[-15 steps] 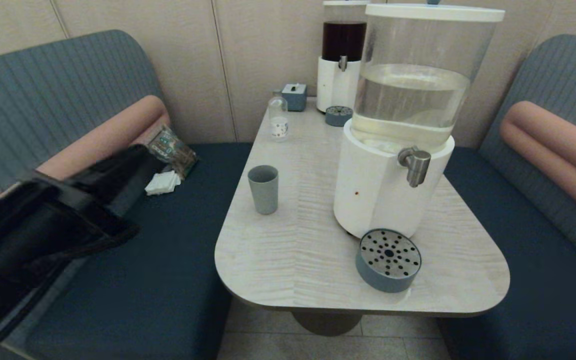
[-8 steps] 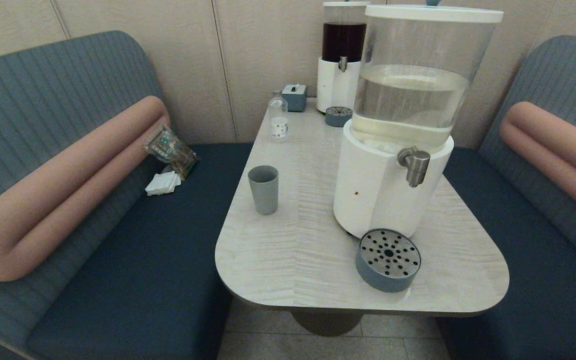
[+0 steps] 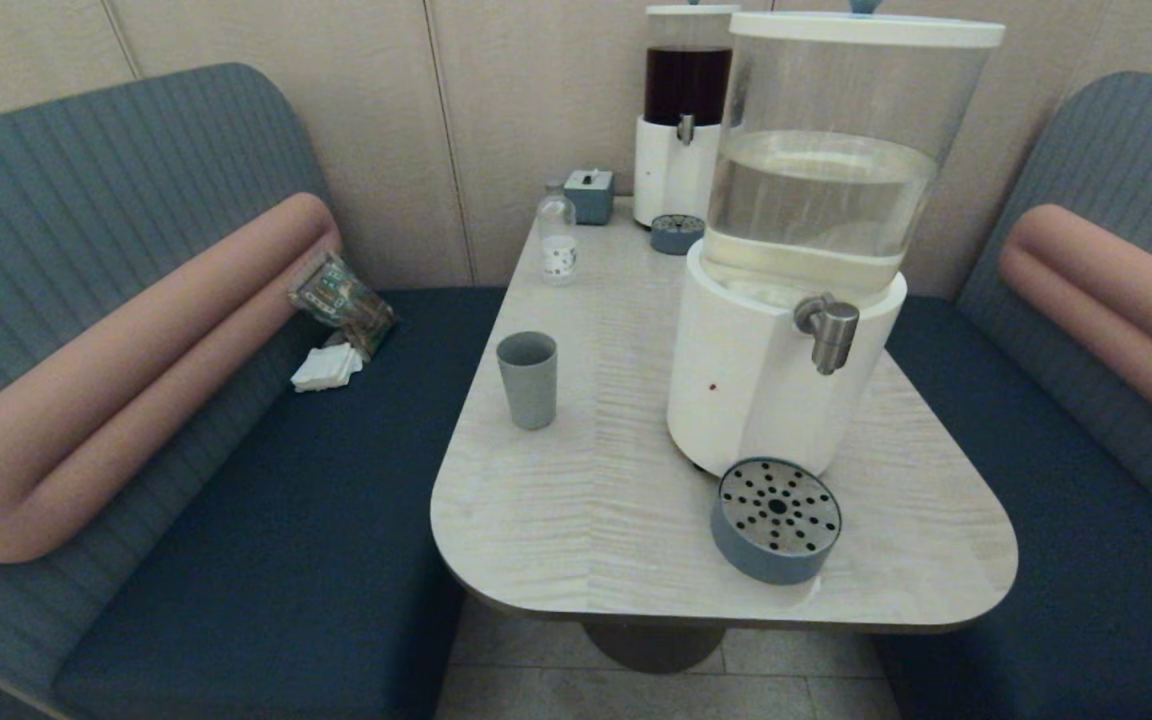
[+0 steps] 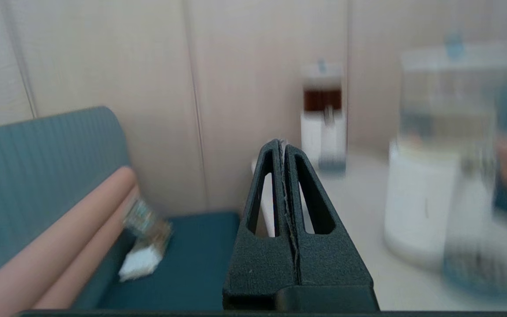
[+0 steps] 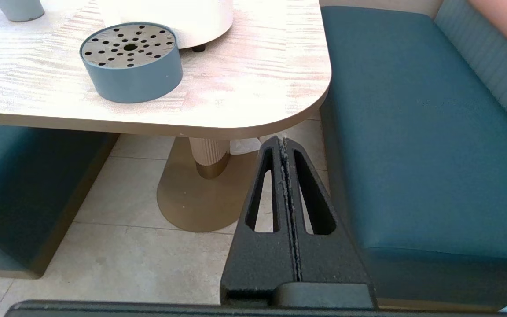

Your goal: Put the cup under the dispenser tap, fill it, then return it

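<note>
Change: a second ago a dark arm filled the lower left of the head view; half a second ago it was gone from there, and it is absent now.
Meaning: judged from this, the left arm has pulled back; the cup sits away from the tap, so either the task has not begun or the cup is already returned. Whether it holds liquid cannot be told.
Left gripper [image 4: 285, 152]: fingers pressed together, holding nothing; seen only in its wrist view, raised and facing the far wall, the background smeared, perhaps from motion.
Right gripper [image 5: 284, 145]: fingers pressed together, empty, low beside the table's near corner, above the floor.
Cup [image 3: 527, 379]: upright at centre-left of the head view, on the table [image 3: 576, 520], well apart from the drip tray [image 3: 776, 519].
Dispenser tap [image 3: 828, 331]: right of centre, nothing beneath it but the tray.
Count: one cup, two dispensers, two drip trays, one small bottle [image 3: 557, 241], one tissue box [image 3: 589, 194].
</note>
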{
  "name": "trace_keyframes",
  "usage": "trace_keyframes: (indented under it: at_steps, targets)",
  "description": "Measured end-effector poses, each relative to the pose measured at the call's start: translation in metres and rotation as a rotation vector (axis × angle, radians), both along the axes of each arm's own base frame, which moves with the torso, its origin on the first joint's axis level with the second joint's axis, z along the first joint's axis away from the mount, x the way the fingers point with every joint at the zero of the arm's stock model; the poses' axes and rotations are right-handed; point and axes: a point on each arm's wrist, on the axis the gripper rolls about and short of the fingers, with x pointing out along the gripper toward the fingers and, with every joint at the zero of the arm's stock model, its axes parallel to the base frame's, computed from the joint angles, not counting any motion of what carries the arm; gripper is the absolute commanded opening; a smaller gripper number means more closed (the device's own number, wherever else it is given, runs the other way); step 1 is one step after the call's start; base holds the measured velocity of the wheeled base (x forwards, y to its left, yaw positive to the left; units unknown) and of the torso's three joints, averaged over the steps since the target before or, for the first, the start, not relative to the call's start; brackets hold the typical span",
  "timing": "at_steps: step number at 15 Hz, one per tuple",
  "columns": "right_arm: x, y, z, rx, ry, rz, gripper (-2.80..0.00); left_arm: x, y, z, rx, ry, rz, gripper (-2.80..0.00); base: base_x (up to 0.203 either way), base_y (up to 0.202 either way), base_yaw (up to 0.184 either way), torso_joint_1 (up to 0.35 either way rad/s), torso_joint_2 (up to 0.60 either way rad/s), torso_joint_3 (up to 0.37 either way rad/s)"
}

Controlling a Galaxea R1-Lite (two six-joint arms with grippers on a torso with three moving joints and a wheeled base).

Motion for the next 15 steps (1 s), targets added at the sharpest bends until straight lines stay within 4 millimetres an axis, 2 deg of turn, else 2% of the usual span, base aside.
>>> trace_keyframes:
  at_steps: [1, 3, 9, 12, 15]
  targets:
    - [0.0, 0.0, 0.0, 0.0, 0.0, 0.0, -2.8, -0.005, -0.001, -0.014, 0.054, 0.032, 0.007, -2.8, 0.0, 0.0, 0.0, 0.0, 0.0, 0.0]
    - [0.0, 0.0, 0.0, 0.0, 0.0, 0.0, -2.8, -0.001, -0.001, -0.039, 0.124, 0.088, 0.023, -2.8, 0.0, 0.0, 0.0, 0.0, 0.0, 0.0]
    - [0.0, 0.0, 0.0, 0.0, 0.0, 0.0, -2.8, 0.039, 0.0, -0.127, 0.177, 0.375, 0.102, -2.8, 0.0, 0.0, 0.0, 0.0, 0.0, 0.0]
    - [0.0, 0.0, 0.0, 0.0, 0.0, -0.001, -2.8, 0.043, 0.001, -0.145, 0.157, 0.505, 0.147, -2.8, 0.0, 0.0, 0.0, 0.0, 0.0, 0.0]
    - [0.0, 0.0, 0.0, 0.0, 0.0, 0.0, -2.8, 0.044, 0.002, -0.15, 0.125, 0.555, 0.137, -2.8, 0.0, 0.0, 0.0, 0.0, 0.0, 0.0]
